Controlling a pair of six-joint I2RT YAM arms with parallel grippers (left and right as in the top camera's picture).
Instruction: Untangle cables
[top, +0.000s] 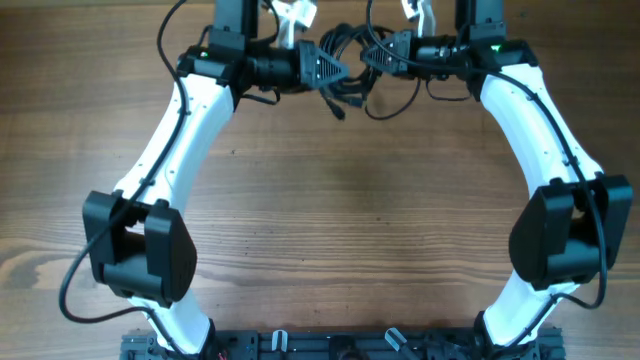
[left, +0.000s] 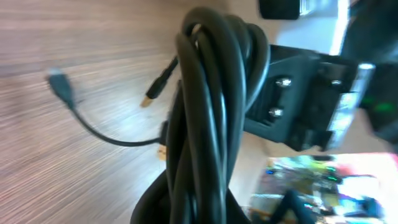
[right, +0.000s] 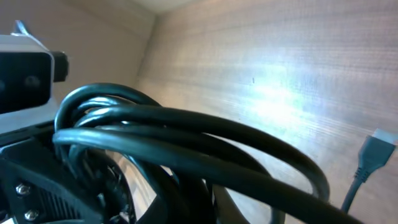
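The cables (top: 350, 45) form a tangled black bundle held above the far edge of the table, between my two grippers. My left gripper (top: 328, 68) points right and is shut on the bundle's left side. My right gripper (top: 374, 57) points left, shut on its right side. Loose ends with a plug (top: 339, 107) and a loop (top: 388, 108) hang below. In the left wrist view the cables (left: 214, 112) fill the centre and hide my fingers, with two plug ends (left: 59, 84) trailing over the wood. In the right wrist view the cables (right: 186, 137) arc across, with a flat plug (right: 375, 149) at right.
The wooden table (top: 340, 220) spreads below the grippers. Both white arms curve along the left side (top: 160, 150) and the right side (top: 550, 140). The arm bases and a black rail (top: 340, 345) sit at the near edge. White camera mounts sit on the grippers.
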